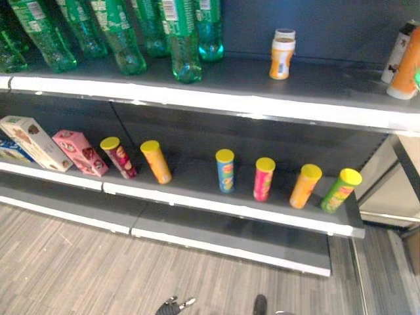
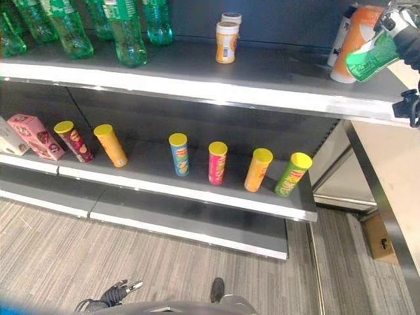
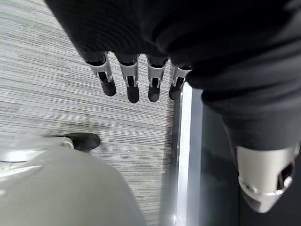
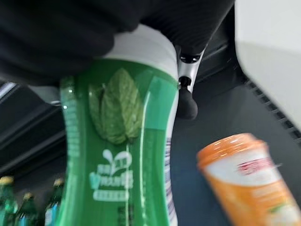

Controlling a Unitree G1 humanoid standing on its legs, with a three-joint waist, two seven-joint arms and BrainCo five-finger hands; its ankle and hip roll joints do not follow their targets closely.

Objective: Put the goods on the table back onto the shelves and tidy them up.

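— Where's the green bottle?

— At the top shelf's right end, tilted, in the right hand, fingers wrapped round it — just beside an orange bottle. Whether it touches the shelf, I can't tell.

— The left hand?

— Low over the floor, fingers straight, holding nothing. Cans line the middle shelf.

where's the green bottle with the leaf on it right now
The green bottle is in the right hand, held over the right end of the top shelf, just beside the orange bottle standing there.
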